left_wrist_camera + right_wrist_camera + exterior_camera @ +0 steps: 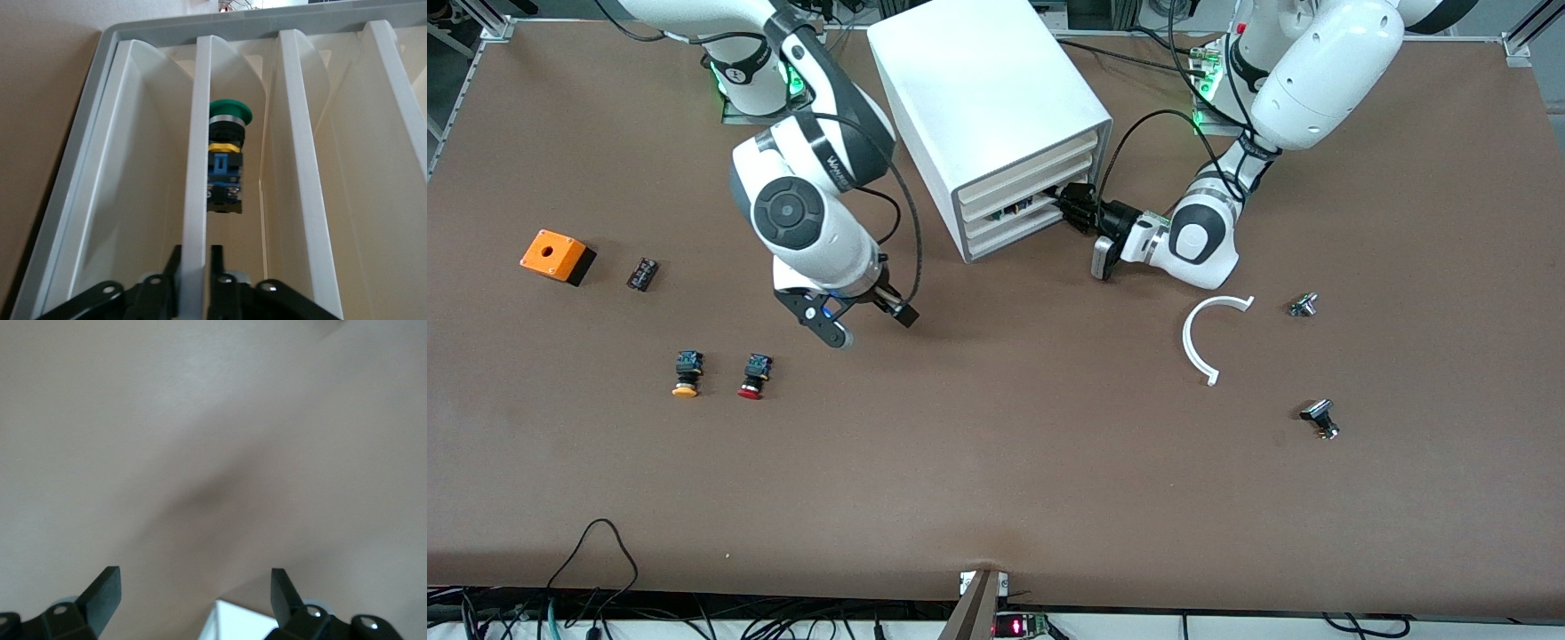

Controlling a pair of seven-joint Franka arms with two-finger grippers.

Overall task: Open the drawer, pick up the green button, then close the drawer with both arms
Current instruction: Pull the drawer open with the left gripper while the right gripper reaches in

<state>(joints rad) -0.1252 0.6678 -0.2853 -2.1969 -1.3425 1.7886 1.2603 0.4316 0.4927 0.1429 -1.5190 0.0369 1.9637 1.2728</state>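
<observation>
While the left gripper (pixel 195 270) pinches the cream slat front of the drawer (pixel 200 167) in the white cabinet (pixel 983 98), the green button (pixel 227 160) lies inside that drawer. The right gripper (pixel 195 590) moves spread wide over bare brown surface (pixel 996 462) beside the cabinet.

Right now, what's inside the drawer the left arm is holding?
The green-capped button lies inside the drawer, whose front the left end effector clamps. The slat hides anything else in there. The right end effector moves open over the table.

Brown table (pixel 996 498) with cables (pixel 596 569) along its near edge.
</observation>
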